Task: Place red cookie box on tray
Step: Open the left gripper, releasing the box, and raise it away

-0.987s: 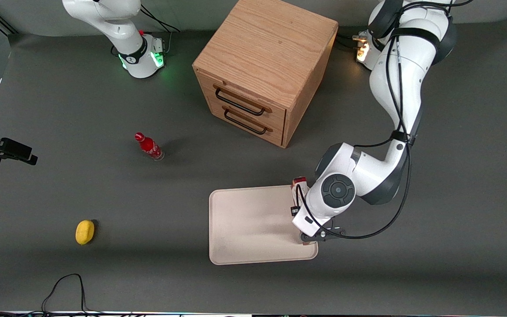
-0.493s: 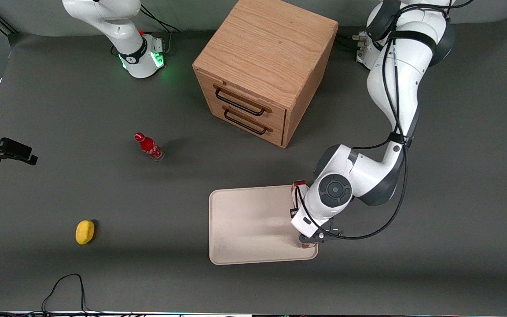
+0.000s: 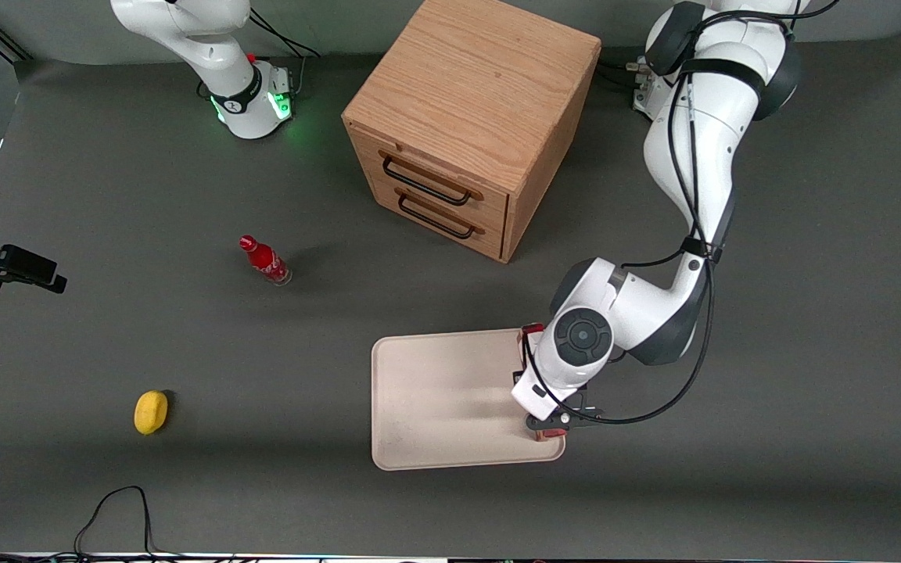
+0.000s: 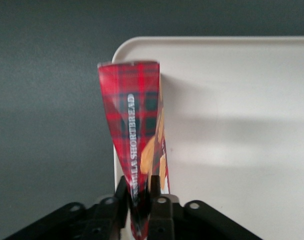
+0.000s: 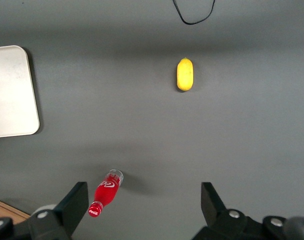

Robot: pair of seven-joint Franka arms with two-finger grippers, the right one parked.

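Gripper (image 4: 140, 200) pinches the box (image 4: 134, 150) edge-on over the tray (image 4: 232, 125) rim; I'd slide inward first, then release.

red cookie box (image 4: 134, 150): shiny printed card, you see.
tray (image 3: 435, 399): smooth, dull plastic.
worktop (image 3: 184, 485): dull grey.
gripper (image 4: 140, 202): black plastic, holding your box.

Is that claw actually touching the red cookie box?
Touching. The left wrist view shows the gripper fingers pinching the red cookie box's narrow edge, above the tray.
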